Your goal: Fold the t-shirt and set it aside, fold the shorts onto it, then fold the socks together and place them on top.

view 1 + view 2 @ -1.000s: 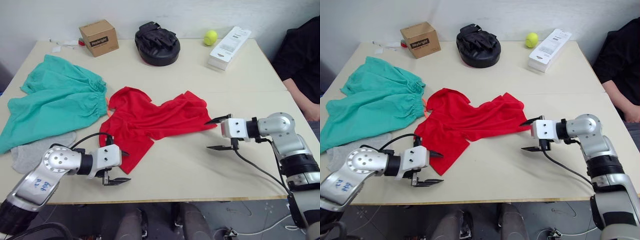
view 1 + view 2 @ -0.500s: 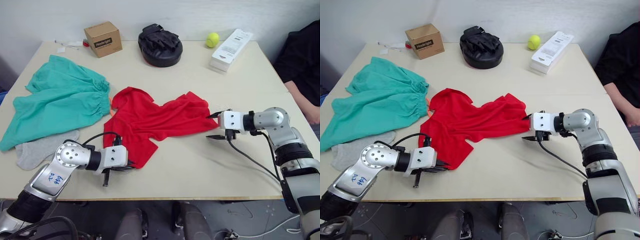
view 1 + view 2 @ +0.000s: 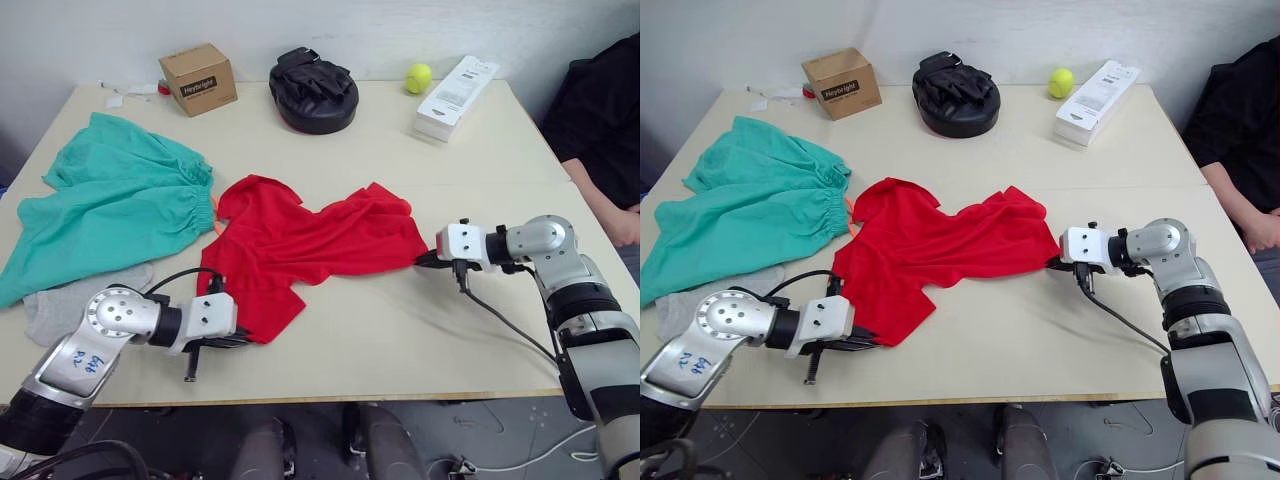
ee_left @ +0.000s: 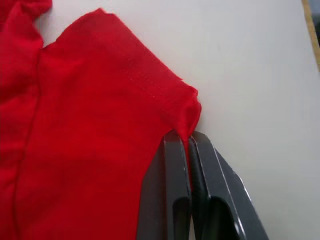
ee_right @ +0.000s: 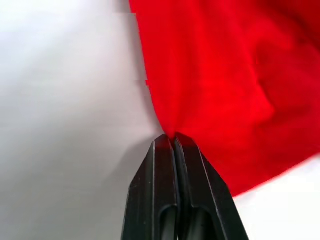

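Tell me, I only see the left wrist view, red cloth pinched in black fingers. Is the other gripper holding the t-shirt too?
Observer: Yes, the right gripper is shut on the t-shirt's opposite edge.
Operator: Where are the shorts?
Observer: The teal-green shorts lie spread at the table's left side, beside the t-shirt.
Operator: And the socks?
Observer: Grey socks lie partly under the shorts, near the left gripper's arm.

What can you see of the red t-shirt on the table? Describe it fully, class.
The t-shirt is bright red cloth, lying crumpled and unfolded on the middle of the table, its short sleeves spread. The left gripper is shut on its near sleeve's end, and the right gripper is shut on its right edge, the cloth puckering at each pinch. Its left edge lies right beside the teal shorts.
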Robot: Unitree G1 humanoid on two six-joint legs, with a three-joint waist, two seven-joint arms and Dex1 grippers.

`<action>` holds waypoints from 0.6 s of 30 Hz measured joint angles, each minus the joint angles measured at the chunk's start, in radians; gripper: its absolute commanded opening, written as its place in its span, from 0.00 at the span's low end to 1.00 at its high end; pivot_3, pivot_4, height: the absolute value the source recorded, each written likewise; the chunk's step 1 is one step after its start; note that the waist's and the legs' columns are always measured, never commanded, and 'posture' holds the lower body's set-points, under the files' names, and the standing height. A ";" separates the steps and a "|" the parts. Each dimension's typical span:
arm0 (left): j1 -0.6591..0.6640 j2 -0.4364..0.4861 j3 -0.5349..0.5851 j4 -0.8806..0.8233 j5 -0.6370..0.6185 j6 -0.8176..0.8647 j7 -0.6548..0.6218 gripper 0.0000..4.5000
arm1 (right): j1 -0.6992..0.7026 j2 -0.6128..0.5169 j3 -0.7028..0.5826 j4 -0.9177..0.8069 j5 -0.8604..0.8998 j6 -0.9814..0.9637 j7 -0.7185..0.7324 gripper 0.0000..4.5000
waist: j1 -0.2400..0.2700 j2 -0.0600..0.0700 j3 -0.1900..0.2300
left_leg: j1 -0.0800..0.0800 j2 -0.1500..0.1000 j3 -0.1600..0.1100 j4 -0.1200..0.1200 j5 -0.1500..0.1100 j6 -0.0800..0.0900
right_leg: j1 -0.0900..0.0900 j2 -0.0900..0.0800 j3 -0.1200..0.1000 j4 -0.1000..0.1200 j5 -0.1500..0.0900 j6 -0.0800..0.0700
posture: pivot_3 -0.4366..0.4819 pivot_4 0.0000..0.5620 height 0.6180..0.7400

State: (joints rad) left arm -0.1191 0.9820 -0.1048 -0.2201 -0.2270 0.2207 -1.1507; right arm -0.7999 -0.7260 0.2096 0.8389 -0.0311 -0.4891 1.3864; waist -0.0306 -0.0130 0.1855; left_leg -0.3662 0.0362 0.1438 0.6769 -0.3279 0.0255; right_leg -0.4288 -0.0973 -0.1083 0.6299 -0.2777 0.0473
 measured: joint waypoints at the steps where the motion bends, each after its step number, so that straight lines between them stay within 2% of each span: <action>1: 0.022 0.015 0.018 -0.002 -0.011 0.002 -0.013 0.00 | 0.031 -0.015 -0.003 -0.049 0.022 0.022 0.030 0.01 | 0.000 0.000 0.000 | 0.000 0.000 0.000 0.000 0.000 0.000 | 0.000 0.000 0.000 -0.001 0.000 0.000 | 0.48 0.27 1.00; 6: 0.119 0.073 0.088 -0.018 -0.075 0.046 -0.080 0.00 | 0.226 -0.116 -0.012 -0.340 0.164 0.213 0.148 0.01 | 0.003 0.001 0.001 | -0.002 0.001 -0.001 0.000 -0.001 0.001 | 0.000 0.000 -0.001 -0.002 0.000 0.000 | 0.48 0.27 1.00; 12: 0.288 0.170 0.175 -0.058 -0.107 0.067 -0.169 0.00 | 0.535 -0.387 0.011 -0.776 0.384 0.430 0.154 0.01 | 0.006 0.005 0.003 | -0.002 0.001 -0.002 0.000 -0.005 0.000 | -0.002 -0.001 -0.001 -0.003 -0.001 -0.001 | 0.48 0.27 1.00; 15: 0.327 0.174 0.193 -0.089 -0.100 0.057 -0.171 0.00 | 0.696 -0.448 -0.024 -0.926 0.450 0.492 0.154 0.01 | 0.007 0.005 0.003 | -0.002 0.001 -0.002 -0.001 -0.006 0.001 | -0.001 -0.001 -0.001 -0.003 -0.001 -0.001 | 0.48 0.27 1.00; 18: 0.331 0.159 0.190 -0.089 -0.074 0.043 -0.152 0.00 | 0.786 -0.454 -0.052 -0.982 0.461 0.514 0.147 0.01 | 0.008 0.005 0.003 | -0.002 0.001 -0.002 -0.001 -0.007 0.001 | -0.001 -0.001 -0.001 -0.003 -0.001 -0.001 | 0.48 0.27 1.00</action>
State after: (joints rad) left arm 0.2122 1.1405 0.0850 -0.3090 -0.3009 0.2637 -1.3029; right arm -0.0142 -1.1797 0.1573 -0.1431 0.4298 0.0246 1.5335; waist -0.0224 -0.0080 0.1885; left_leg -0.3679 0.0369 0.1420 0.6763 -0.3347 0.0266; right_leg -0.4301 -0.0982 -0.1093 0.6269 -0.2783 0.0464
